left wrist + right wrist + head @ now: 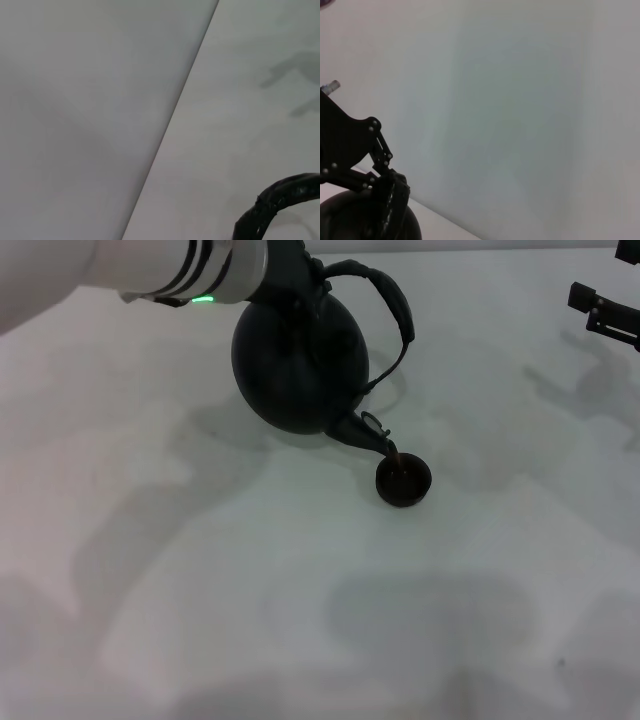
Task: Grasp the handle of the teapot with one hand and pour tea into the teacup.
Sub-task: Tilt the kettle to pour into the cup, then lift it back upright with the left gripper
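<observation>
The black round teapot (300, 365) hangs tilted above the white table, its spout (368, 430) pointing down at the tiny black teacup (403, 481). A thin dark stream runs from the spout tip into the cup. My left gripper (298, 282) is shut on the arched black handle (395, 305) at the top of the pot. The ropey handle also shows in the left wrist view (272, 205). The right wrist view shows the left gripper (389, 197) clamped on the handle above the teapot (345, 220). My right gripper (605, 315) is parked at the far right, away from the pot.
The white table (300, 620) spreads out in front of the cup, with only soft shadows on it. Its far edge (170, 125) meets a plain pale wall.
</observation>
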You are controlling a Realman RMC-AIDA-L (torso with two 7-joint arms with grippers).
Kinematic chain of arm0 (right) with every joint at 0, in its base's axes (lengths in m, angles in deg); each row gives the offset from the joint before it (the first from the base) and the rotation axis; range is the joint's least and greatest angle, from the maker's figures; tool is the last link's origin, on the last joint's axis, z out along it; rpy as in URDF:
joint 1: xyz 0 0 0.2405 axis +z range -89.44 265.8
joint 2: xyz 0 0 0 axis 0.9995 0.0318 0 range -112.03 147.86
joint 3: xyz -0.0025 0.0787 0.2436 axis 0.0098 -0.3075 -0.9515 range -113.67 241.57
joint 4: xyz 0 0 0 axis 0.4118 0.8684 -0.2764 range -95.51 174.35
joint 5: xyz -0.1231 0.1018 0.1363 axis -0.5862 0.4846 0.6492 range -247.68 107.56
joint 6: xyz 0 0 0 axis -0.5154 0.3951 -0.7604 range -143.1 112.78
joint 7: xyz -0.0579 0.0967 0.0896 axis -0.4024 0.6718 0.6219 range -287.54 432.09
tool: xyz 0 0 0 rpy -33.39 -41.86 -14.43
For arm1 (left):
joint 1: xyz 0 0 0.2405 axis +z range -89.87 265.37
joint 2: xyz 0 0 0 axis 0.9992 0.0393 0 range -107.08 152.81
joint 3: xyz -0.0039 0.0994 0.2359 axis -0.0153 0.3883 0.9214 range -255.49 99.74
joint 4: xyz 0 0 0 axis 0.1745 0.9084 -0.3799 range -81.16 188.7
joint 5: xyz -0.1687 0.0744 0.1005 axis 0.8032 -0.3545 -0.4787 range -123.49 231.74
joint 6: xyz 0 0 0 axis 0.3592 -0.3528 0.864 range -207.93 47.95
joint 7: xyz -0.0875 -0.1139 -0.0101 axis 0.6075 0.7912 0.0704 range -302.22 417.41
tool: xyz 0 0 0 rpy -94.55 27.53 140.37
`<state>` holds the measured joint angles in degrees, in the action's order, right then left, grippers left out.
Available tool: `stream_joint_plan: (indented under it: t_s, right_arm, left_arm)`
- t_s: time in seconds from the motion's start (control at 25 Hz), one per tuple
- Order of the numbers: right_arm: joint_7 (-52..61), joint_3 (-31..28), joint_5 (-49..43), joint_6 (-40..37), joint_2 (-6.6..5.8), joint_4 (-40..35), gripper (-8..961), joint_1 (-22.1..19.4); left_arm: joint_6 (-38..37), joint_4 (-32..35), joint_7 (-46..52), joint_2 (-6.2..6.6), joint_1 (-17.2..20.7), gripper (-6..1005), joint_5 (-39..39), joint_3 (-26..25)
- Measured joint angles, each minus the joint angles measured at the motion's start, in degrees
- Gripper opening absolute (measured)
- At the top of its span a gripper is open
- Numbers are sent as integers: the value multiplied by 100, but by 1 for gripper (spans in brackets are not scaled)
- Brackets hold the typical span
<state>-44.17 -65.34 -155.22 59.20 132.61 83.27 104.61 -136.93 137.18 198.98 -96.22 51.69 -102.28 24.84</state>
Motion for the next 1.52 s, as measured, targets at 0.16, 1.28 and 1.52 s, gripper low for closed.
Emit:
stream_joint_plan:
  t_s: [0.16,1.28,1.52]
  right_arm:
    - [-1,0,2,-1,0,-7,827,0]
    - [9,0,62,-26,0,-8,826,0]
    - [5,0,62,-27,0,-8,826,0]
  left_arm:
    - [-45,0,3,0,-55,134,-57,52]
    - [-214,-13,63,-3,-338,133,-304,268]
    - [-221,-17,65,-5,-368,130,-447,382]
